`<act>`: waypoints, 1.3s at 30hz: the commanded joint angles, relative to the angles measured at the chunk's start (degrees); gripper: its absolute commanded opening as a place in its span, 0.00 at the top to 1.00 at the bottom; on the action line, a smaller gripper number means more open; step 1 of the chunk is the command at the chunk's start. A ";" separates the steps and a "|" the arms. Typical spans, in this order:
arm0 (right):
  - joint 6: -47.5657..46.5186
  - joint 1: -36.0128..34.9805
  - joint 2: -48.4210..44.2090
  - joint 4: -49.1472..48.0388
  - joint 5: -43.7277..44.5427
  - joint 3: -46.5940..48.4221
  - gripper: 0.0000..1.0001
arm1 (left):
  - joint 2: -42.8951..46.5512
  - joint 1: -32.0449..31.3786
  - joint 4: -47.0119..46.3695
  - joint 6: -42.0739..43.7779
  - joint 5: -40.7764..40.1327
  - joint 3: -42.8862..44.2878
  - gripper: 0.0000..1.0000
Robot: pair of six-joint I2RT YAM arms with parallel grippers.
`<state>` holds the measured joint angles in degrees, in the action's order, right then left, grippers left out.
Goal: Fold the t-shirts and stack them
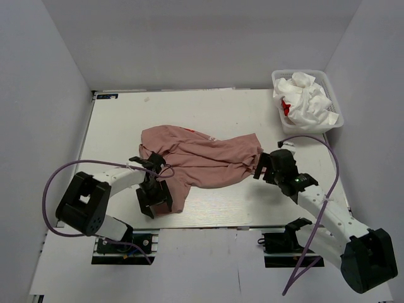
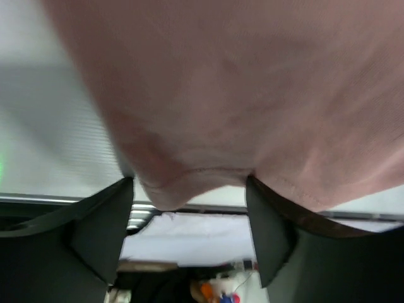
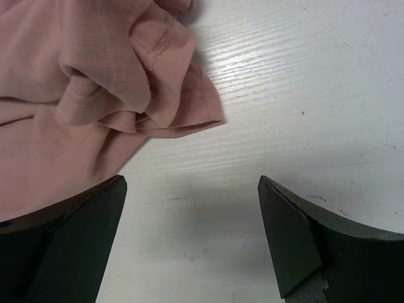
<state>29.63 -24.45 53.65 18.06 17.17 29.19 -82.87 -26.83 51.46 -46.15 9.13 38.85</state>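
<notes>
The dusty-pink t-shirt (image 1: 202,161) lies crumpled across the middle of the table. My left gripper (image 1: 154,203) is over its near-left corner. In the left wrist view the pink cloth (image 2: 252,82) fills the top, and its hemmed edge hangs down to the tips of the gripper (image 2: 189,183), whose jaws stand wide apart. My right gripper (image 1: 264,165) is at the shirt's right end. In the right wrist view it (image 3: 192,180) is open over bare table, with a bunched hem of the shirt (image 3: 126,82) just beyond its left finger. White t-shirts (image 1: 309,98), one with a red patch (image 1: 287,107), lie in the basket.
The white lattice basket (image 1: 336,122) stands at the table's far right corner. The white table (image 1: 240,107) is walled on three sides. A purple cable (image 1: 315,140) arches over the right arm, another over the left (image 1: 60,177).
</notes>
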 commanded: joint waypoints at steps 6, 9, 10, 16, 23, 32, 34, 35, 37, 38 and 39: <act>-1.75 -0.16 4.88 -4.08 -0.55 -0.71 0.10 | -3.44 -2.61 -13.76 2.11 2.83 -0.36 0.77; -3.96 -0.08 7.87 -7.78 -2.84 -0.19 0.10 | -0.90 -2.61 -13.14 2.12 0.90 -0.35 1.00; -4.22 0.01 10.22 -8.13 -3.28 0.34 0.10 | 1.29 -2.61 -13.14 2.12 0.89 -0.35 1.00; -5.37 -0.08 19.27 -7.17 1.02 6.84 0.11 | 9.56 -2.61 -11.92 2.82 -6.02 -0.88 1.00; -5.81 -0.07 28.17 -3.92 2.17 11.94 0.18 | 17.65 -1.56 -11.91 2.29 -9.83 -5.01 1.00; -5.63 -0.25 31.61 -3.13 0.06 13.35 0.58 | 21.44 -1.56 -11.91 0.63 -12.11 -6.07 1.00; -6.24 -0.34 30.82 -3.47 -0.73 13.09 0.80 | 21.96 -1.56 -11.38 0.62 -12.64 -5.46 1.00; -6.60 -0.25 29.77 -3.82 -1.34 12.39 0.86 | 21.96 -1.56 -11.38 0.62 -12.64 -4.93 1.00; -7.30 -0.34 27.48 -5.14 -2.14 11.24 1.00 | 22.49 -1.56 -11.38 0.62 -13.87 -4.23 1.00; -7.56 -0.34 26.69 -5.06 -2.49 10.98 1.00 | 23.27 -1.56 -11.38 0.62 -14.39 -3.44 1.00; -7.57 -0.34 23.46 -4.80 -2.49 10.37 1.00 | 23.28 -1.56 -11.38 1.15 -14.40 -2.91 1.00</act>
<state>23.18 -24.51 82.72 13.72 15.77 40.69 -61.58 -28.62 40.34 -45.06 -2.83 32.91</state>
